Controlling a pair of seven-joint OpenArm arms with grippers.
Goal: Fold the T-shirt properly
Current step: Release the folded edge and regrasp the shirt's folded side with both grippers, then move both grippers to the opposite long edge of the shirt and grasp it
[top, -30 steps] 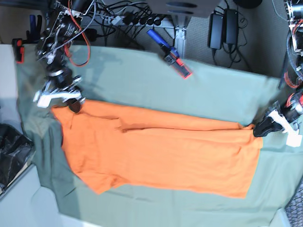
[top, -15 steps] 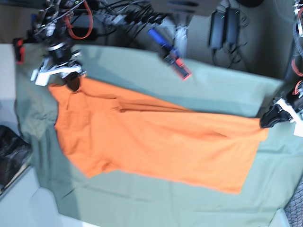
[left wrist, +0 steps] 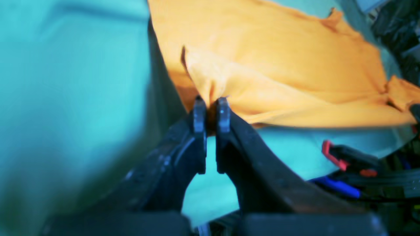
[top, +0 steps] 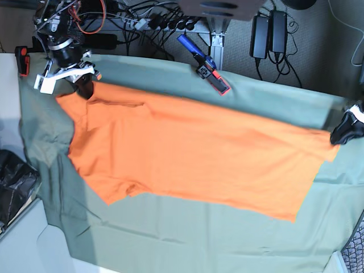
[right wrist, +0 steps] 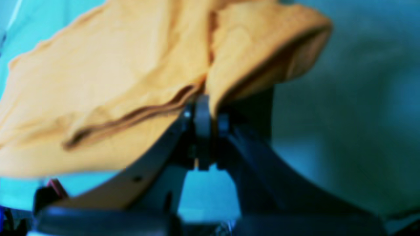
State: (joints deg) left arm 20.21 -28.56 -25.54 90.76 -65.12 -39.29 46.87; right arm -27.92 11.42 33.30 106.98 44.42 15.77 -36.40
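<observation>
Both arms have moved outward since the 2 earlier base frames, and the T-shirt point(top: 187, 156) is now drawn longer and flatter across the sage-green cloth point(top: 273, 99), with fewer creases along its upper edge. Right gripper point(top: 85, 88), at 10 o'clock in the base view, is clamped on the collar-end corner of the T-shirt; the right wrist view shows its jaws point(right wrist: 203, 113) pressed together on a folded orange edge that lifts off the cloth. Left gripper point(top: 339, 135), at 3 o'clock in the base view, pinches the hem-end corner; the left wrist view shows its jaws point(left wrist: 210, 109) nearly together with orange fabric bunched between them. Between the 2 grips the T-shirt spans the cloth diagonally, higher at 10 o'clock and lower toward 4 o'clock, with 1 short sleeve point(top: 116, 190) lying at 7 o'clock. A blue-and-red tool point(top: 205, 67) rests at 12 o'clock on the far edge of the cloth, apart from the T-shirt. Black plastic point(top: 14, 190) sits at 9 o'clock, off the cloth.
</observation>
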